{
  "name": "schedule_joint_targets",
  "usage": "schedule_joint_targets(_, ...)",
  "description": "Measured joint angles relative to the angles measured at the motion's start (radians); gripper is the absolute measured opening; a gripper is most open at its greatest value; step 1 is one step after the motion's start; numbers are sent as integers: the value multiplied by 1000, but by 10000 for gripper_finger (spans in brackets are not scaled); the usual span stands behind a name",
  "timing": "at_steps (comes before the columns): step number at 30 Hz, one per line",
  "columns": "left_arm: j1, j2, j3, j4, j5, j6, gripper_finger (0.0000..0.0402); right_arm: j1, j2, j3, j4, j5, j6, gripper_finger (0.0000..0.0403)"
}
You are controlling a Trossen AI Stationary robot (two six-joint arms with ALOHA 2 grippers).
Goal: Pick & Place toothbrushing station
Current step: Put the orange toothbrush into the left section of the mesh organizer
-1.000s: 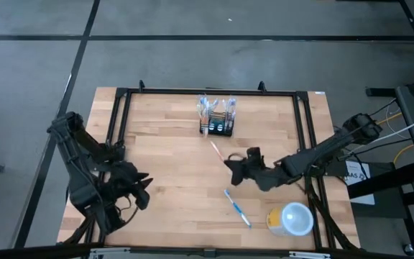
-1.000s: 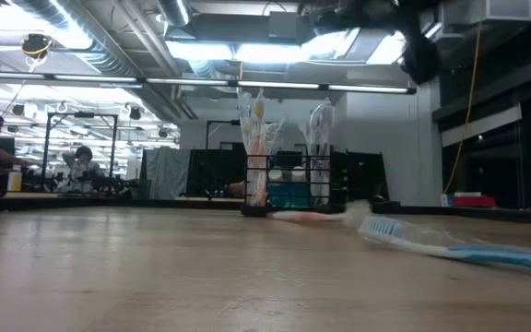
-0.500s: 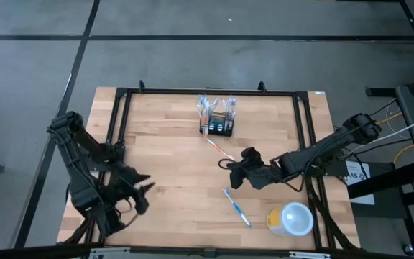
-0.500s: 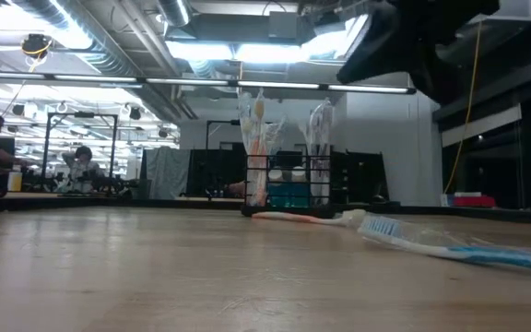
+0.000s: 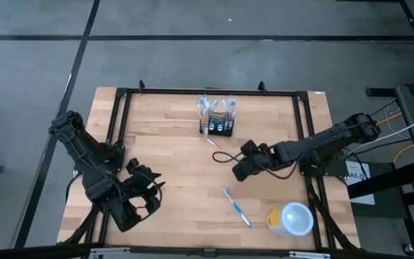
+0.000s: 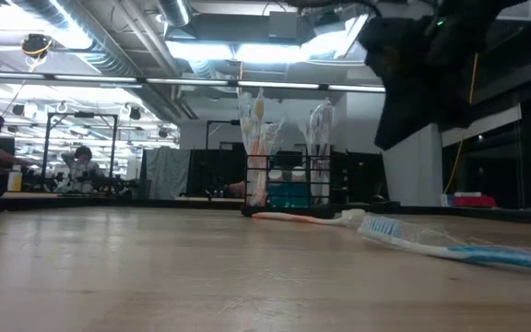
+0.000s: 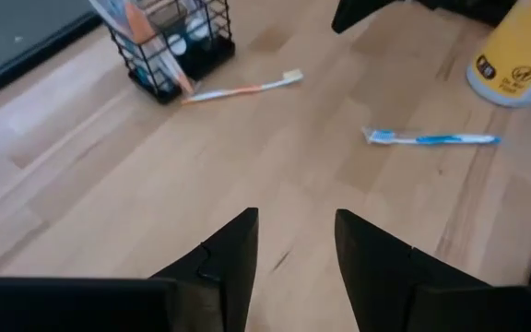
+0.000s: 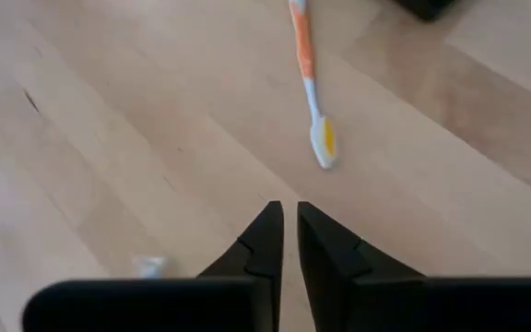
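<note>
The table [image 5: 171,173] is pale blond wood with fine plank lines, edged by a black frame [image 5: 117,129]; the toothbrushing station [image 5: 217,117] is black wire mesh holding white, orange and clear brushes, with a teal patch low inside; one loose toothbrush [image 8: 310,81] is orange and white with a yellow-tinted head; the other toothbrush [image 7: 431,138] is blue and white; the cup [image 7: 521,51] is yellow with a dark printed mark, its lid [image 5: 297,218] pale; both arms are black.
</note>
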Motion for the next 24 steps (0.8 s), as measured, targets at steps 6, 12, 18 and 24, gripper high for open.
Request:
schedule_joint_targets(6, -19, 0, 0, 22, -25, -11, 141, -86, 33, 1, 53, -49, -27, 78)
schedule_joint_targets(12, -45, -1, 0, 27, -45, -40, 141, -168, 129, 0, 68, -168, -105, 145)
schedule_joint_targets(18, -86, -1, 0, 27, -47, -92, 141, -185, 217, 0, 131, -218, -130, 163)
schedule_joint_targets(24, -113, -1, 0, 27, -47, -150, 141, -186, 258, 0, 172, -189, -131, 147)
